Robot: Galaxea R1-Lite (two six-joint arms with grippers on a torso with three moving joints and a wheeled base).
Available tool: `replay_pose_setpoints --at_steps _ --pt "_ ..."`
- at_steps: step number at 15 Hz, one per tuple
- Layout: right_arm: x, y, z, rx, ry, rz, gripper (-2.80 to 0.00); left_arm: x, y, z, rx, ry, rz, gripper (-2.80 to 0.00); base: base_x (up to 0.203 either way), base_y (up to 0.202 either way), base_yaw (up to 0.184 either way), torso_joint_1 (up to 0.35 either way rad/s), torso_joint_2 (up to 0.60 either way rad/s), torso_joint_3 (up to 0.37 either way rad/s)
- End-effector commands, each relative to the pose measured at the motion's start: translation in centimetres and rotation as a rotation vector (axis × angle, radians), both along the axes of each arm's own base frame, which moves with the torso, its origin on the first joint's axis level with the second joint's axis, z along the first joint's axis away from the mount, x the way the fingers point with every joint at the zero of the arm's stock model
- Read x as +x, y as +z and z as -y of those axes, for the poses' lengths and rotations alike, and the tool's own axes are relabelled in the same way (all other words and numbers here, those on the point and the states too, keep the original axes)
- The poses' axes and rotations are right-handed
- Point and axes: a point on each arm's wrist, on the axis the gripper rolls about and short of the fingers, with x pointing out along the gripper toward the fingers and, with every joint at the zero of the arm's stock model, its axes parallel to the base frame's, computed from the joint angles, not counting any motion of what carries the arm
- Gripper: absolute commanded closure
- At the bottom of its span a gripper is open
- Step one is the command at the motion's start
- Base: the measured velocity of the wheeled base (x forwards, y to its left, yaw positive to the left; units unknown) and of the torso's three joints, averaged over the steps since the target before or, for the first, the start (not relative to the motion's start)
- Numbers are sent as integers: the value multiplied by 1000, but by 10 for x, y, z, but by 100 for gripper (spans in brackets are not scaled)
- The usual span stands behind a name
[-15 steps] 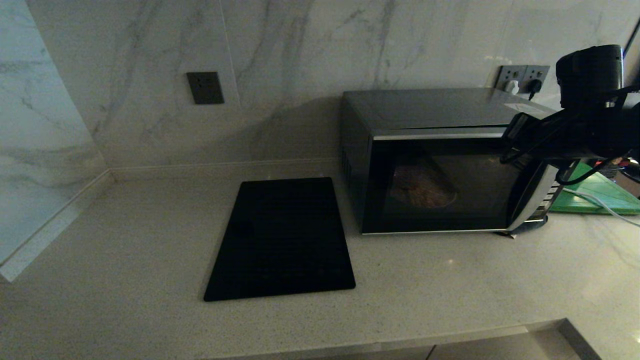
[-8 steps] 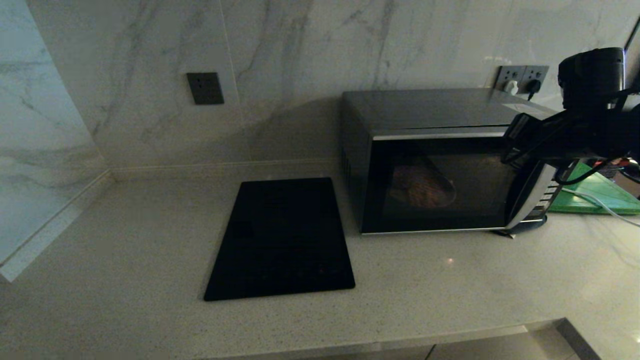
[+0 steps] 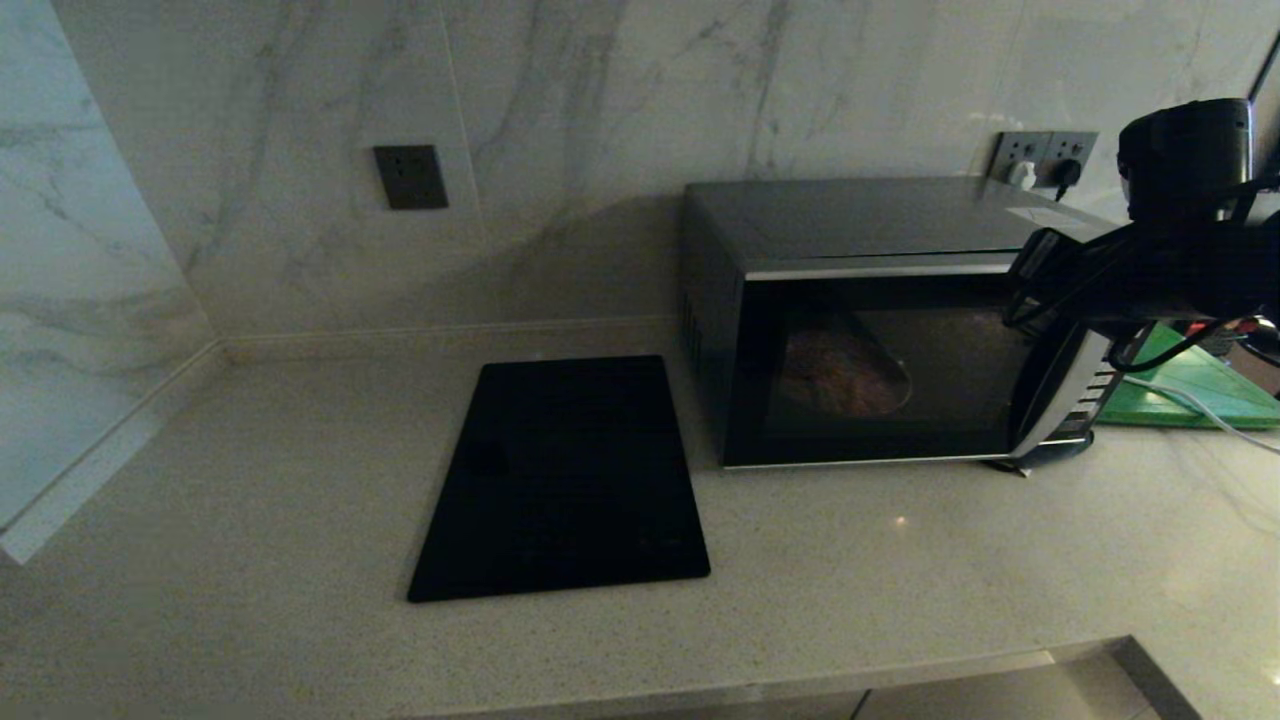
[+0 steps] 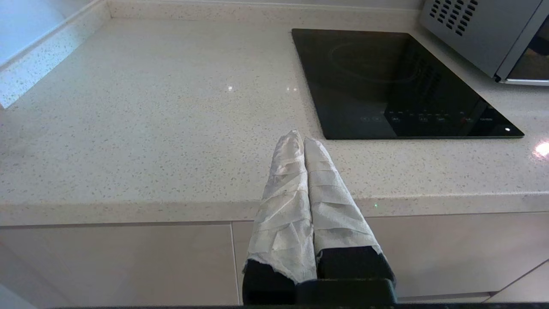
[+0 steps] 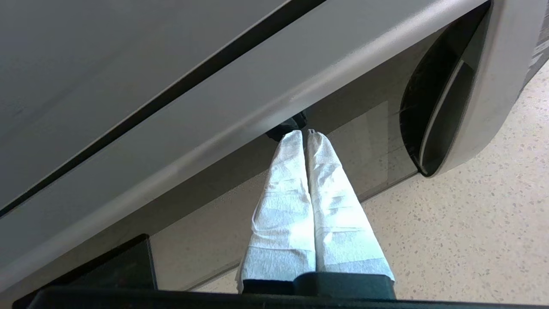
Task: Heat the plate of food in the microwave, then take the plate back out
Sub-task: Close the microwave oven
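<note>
The dark grey microwave (image 3: 860,225) stands at the back right of the counter with its door closed. Through the dark glass the plate of food (image 3: 845,372) shows dimly lit inside. My right gripper (image 5: 303,134) is shut with nothing in it. Its white-wrapped fingertips (image 5: 291,146) sit against the door glass just under the top silver trim (image 5: 240,116), close to the curved handle side. In the head view the right arm (image 3: 1150,270) covers the microwave's upper right corner. My left gripper (image 4: 300,139) is shut and empty, parked off the counter's front edge.
A flat black slab (image 3: 565,475) lies on the counter left of the microwave. A green board (image 3: 1200,385) and a white cable lie to the microwave's right. Wall sockets (image 3: 1045,155) sit behind it. Marble walls close off the back and left.
The right arm has shifted very slightly lower at the microwave's upper right corner. The door stays closed and the left arm has not moved.
</note>
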Motion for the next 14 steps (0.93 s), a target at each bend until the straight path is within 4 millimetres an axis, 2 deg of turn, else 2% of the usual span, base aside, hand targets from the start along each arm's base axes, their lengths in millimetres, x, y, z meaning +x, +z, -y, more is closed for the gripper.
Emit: replay_pose_setpoints --at_steps 1,11,14 --pt "1 -1 2 11 6 -2 0 0 0 0 -1 1 0 0 0 0 0 0 0 0" --pt "12 -5 10 69 -31 47 0 0 0 0 -1 1 0 0 0 0 0 0 0 0" --pt "6 -2 18 68 -51 55 0 0 0 0 -1 1 0 0 0 0 0 0 0 0"
